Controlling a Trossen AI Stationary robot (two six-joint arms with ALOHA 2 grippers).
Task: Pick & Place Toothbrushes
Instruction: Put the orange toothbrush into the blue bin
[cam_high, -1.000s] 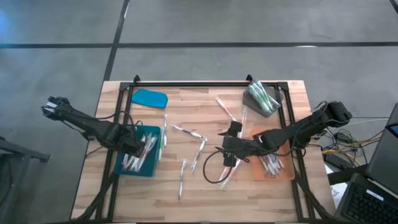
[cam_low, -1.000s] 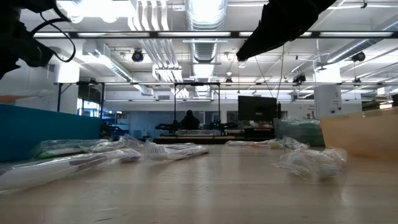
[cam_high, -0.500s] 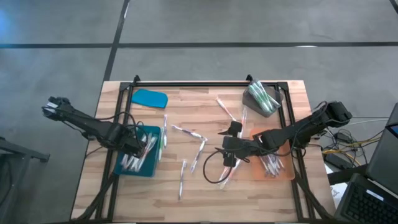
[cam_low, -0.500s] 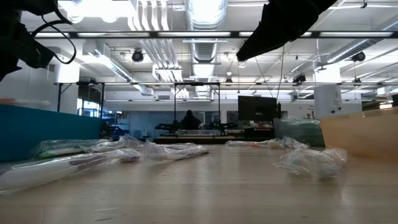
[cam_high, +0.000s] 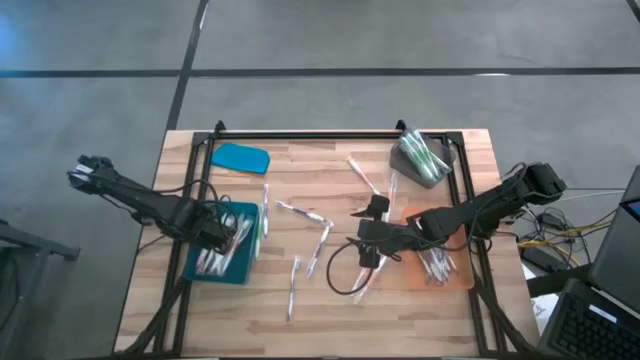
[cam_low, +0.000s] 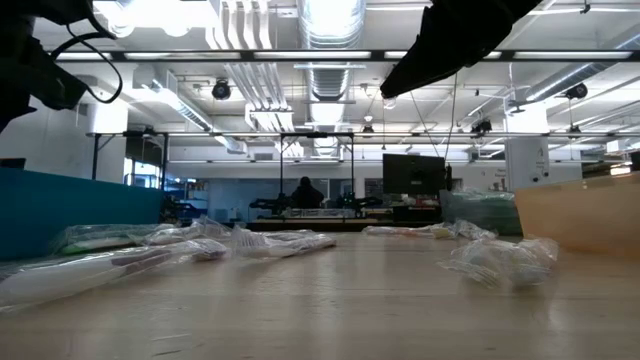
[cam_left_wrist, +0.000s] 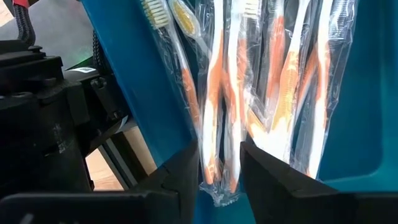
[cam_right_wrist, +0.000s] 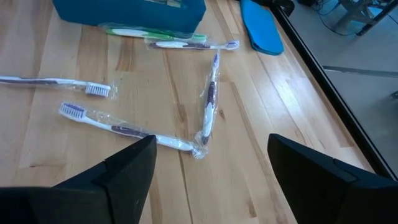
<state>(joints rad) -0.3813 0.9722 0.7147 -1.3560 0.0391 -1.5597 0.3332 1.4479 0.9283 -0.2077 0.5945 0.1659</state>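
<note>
Wrapped orange-and-white toothbrushes (cam_left_wrist: 273, 81) lie side by side in the blue tray (cam_high: 222, 268) at the table's left. My left gripper (cam_left_wrist: 219, 171) points down into that tray (cam_left_wrist: 155, 81), open, with the end of one wrapped toothbrush (cam_left_wrist: 217, 180) between its fingers. Several more toothbrushes (cam_high: 318, 245) lie flat and loose on the wood in the middle. My right gripper (cam_high: 360, 238) hangs open above them, slanting down toward the left, with nothing between its fingers (cam_right_wrist: 211, 186). The nearest loose toothbrush (cam_right_wrist: 208, 102) lies just ahead of it. My left gripper has its two fingers on either side of the near end of one wrapped toothbrush (cam_left_wrist: 219, 186), coming from above. That toothbrush lies in the tray among the others. Whether the fingers touch its wrapper I cannot tell.
An orange tray (cam_high: 462, 283) with toothbrushes sits at the right, under my right arm. A dark bin (cam_high: 422, 160) of green ones stands at the far right, a blue lid (cam_high: 240, 157) at the far left. A black cable (cam_high: 345, 280) loops over the wood.
In the low view, a pale wrapped thing that showed above the blue tray's wall at the left has sunk out of sight behind it. Both arms have stayed where they were.
</note>
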